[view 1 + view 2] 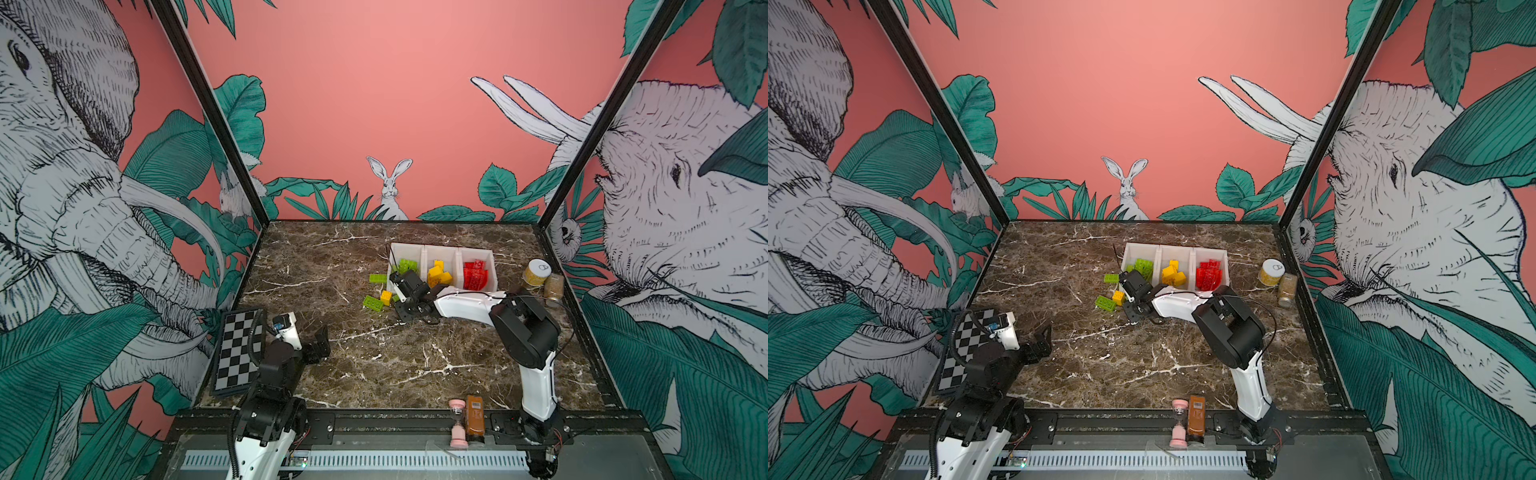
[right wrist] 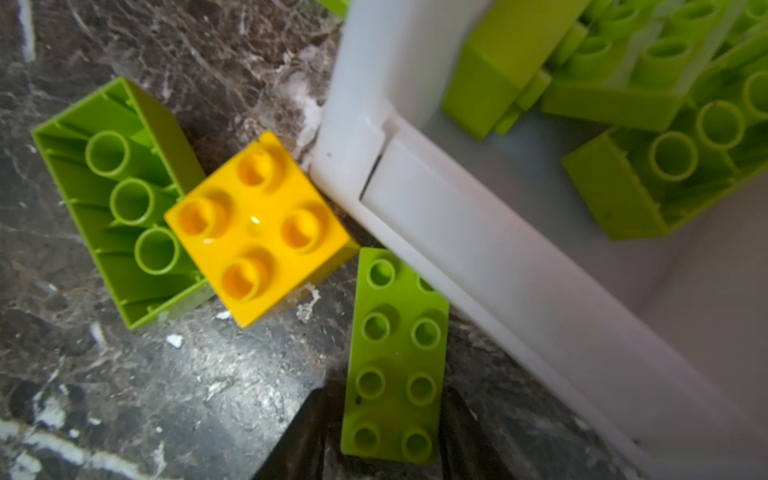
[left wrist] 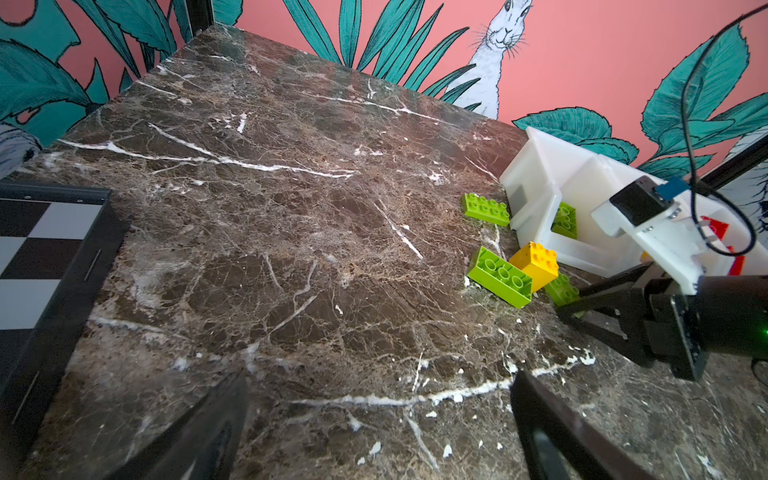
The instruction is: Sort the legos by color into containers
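Two grippers, near one first. The left gripper (image 3: pixel 378 428) sits at the front of the table (image 3: pixel 291 208) by the chessboard (image 1: pixel 239 353), fingers spread wide with nothing in them; we read it as parked.

Further in, the right gripper (image 2: pixel 392 436) is down at table level on a flat green brick (image 2: pixel 395 353). The brick is studs up, and the fingers are narrow and set against its two long sides. It lies flat on the table, not lifted. Its far corner is tucked against the front wall of the green bin (image 2: pixel 457 257).

Just beside it is a yellow square brick (image 2: pixel 257 228), touching an upturned green brick (image 2: pixel 120 199). A fourth loose one, a long green brick (image 1: pixel 377 278), lies by the outer side of the same bin.

Behind are the containers (image 1: pixel 440 252): green, yellow and red legos, each colour in its own bin.

The step, we judge, is the grasp of the flat green brick, with the sort nearly done. The next move calls for a straight lift to clear the wall and the yellow neighbour. Then a short carry over into the green bin, and release. Three loose bricks would remain.
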`<state>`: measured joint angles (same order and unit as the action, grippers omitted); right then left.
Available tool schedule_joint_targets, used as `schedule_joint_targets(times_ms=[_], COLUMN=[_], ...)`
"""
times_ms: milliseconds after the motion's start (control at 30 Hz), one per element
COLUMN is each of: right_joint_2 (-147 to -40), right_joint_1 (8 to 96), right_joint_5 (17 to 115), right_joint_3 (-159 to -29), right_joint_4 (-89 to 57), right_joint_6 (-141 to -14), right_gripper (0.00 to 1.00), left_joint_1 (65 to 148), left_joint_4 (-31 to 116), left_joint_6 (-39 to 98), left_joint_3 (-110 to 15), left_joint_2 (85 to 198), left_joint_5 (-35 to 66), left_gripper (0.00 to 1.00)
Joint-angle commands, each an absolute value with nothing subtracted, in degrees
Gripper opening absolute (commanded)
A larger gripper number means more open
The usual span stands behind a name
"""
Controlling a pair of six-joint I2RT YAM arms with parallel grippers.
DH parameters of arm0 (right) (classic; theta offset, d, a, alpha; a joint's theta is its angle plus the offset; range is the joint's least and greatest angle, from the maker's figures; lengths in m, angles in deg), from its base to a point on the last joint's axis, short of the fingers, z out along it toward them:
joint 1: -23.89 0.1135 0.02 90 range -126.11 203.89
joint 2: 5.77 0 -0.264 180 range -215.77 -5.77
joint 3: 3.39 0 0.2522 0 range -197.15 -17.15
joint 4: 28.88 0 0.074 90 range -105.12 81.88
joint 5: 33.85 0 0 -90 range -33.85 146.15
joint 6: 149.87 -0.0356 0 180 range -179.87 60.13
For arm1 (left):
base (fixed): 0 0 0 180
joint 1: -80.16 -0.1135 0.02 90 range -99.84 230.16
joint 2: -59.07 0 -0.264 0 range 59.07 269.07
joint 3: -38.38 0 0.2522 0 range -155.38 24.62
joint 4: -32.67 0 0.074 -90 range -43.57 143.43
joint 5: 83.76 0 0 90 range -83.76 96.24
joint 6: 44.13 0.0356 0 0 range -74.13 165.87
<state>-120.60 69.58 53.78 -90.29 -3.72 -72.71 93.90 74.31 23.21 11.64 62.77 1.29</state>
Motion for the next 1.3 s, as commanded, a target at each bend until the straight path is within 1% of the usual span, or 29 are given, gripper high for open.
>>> schedule_joint_targets(times_ms=[0, 100, 167, 267, 500, 700, 833, 867, 900, 1067, 1267], right_joint_2=[-120.5, -119.2, -118.2, -116.9, -112.5, -103.5, -98.0, -98.0, -95.8, -97.0, -106.5], right_joint_1=[69.3, 69.3, 69.2, 69.6, 70.4, 71.0, 70.7, 70.2, 69.4, 65.8, 62.4], right_joint_5=[53.9, 54.1, 55.4, 56.1, 55.6, 56.3, 56.2, 56.6, 57.5, 59.4, 57.6], right_joint_3=[-89.6, -88.2, -86.9, -85.4, -81.2, -76.2, -76.2, -76.6, -77.7, -85.0, -97.5], right_joint_4=[-3.4, -3.7, -4.6, -5.3, -4.0, -3.5, -0.8, -0.1, 1.2, 3.9, 6.7], right_joint_6=[-72.9, -73.6, -73.6, -73.7, -74.6, -78.3, -79.3, -79.7, -80.2, -79.5, -75.6], right_gripper=[0.37, 0.34, 0.29, 0.26, 0.23, 0.22, 0.23, 0.23, 0.23, 0.23, 0.22], left_joint_1=[94.1, 94.1, 94.1, 94.1, 94.1, 94.1, 94.1, 94.1, 94.1, 94.1, 94.1], left_joint_4=[73.2, 73.2, 73.2, 73.2, 73.1, 73.1, 73.2, 73.2, 73.2, 73.3, 73.4], left_joint_6=[23.5, 23.5, 23.7, 23.8, 23.8, 23.8, 23.8, 23.7, 23.7, 23.7, 23.6], left_joint_3=[12.1, 12.1, 12.1, 12.1, 12.2, 12.2, 12.2, 12.2, 12.2, 12.2, 12.2], left_joint_2=[62.8, 62.8, 62.7, 62.7, 62.6, 62.6, 62.6, 62.7, 62.6, 62.6, 62.2], left_joint_5=[1.6, 1.8, 1.9, 2.0, 2.0, 2.0, 1.9, 2.0, 1.9, 1.8, 1.8], left_gripper=[0.99, 0.99, 0.99, 0.99, 0.99, 0.99, 0.99, 0.99, 0.99, 0.99, 0.99])
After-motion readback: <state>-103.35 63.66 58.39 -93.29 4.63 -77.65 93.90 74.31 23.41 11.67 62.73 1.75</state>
